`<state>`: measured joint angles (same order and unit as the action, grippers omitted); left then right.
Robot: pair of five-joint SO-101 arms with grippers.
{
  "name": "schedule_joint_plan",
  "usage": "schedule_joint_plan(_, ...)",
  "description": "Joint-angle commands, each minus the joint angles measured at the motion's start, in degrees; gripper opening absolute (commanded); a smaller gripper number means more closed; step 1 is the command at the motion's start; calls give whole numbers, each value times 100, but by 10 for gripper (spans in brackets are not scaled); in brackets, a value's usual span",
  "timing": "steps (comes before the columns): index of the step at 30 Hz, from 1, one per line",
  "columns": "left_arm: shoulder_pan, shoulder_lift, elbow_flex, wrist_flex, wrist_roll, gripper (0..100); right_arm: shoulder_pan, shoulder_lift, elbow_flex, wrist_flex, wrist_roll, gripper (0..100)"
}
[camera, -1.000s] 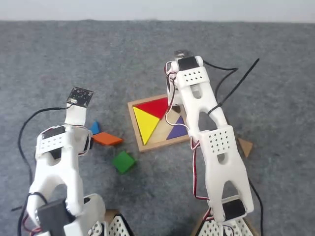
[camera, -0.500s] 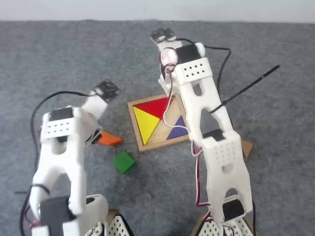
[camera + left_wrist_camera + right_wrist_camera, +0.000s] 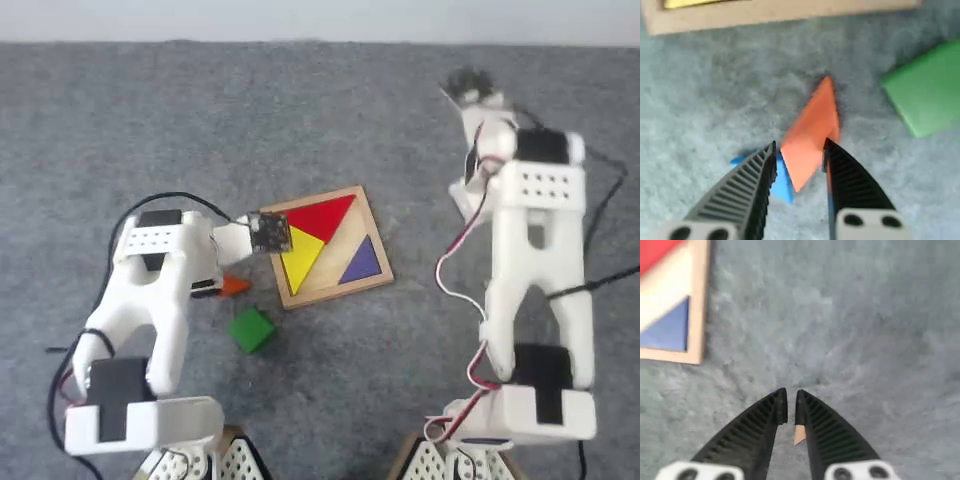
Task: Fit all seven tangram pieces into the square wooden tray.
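Observation:
The square wooden tray [image 3: 340, 292] lies mid-table and holds a red triangle [image 3: 318, 217], a yellow triangle [image 3: 298, 255] and a purple triangle [image 3: 360, 263]. Just left of it lies an orange piece [image 3: 812, 130]. My left gripper [image 3: 799, 147] is open, one finger on each side of that piece. A blue piece [image 3: 782, 182] peeks out beside one finger. The green square [image 3: 250, 328] lies on the carpet close by. Right of the tray, my right gripper [image 3: 790, 392] hangs shut over the carpet. A sliver of a tan piece [image 3: 799, 435] shows through the slit between its fingers.
Grey carpet covers the whole table. The right arm [image 3: 535, 260] stands over the ground right of the tray. The tray's corner [image 3: 699, 305] is some way off from the right gripper. Open carpet lies behind the tray and at the far left.
The right arm swung from above the tray out to the right, covering the spot where the tan triangle lay. The left arm turned toward the tray and moved sideways over the orange piece.

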<state>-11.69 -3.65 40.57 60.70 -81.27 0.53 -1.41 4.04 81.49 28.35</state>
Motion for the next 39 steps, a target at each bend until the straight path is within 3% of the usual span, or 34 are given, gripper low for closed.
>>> schedule_joint_plan(1,-132,-220,-391,624,-624,152,-22,-435,1231,-910,70,59)
schedule_joint_plan(7,53,-193,-479,1037,-1248,152,-409,-435,2224,-1842,-378,59)
schedule_joint_plan(15,448,686,-567,88,-686,153,-453,-374,2576,-2053,-369,59)
schedule_joint_plan(18,440,844,-892,352,-589,171,-426,-242,2708,-2229,-360,59)
schedule_joint_plan(30,290,1116,-1138,105,-747,186,-453,-110,2699,-2281,-352,59)
schedule_joint_plan(39,281,1116,-1112,281,-747,94,-453,-101,2708,-2290,-352,58)
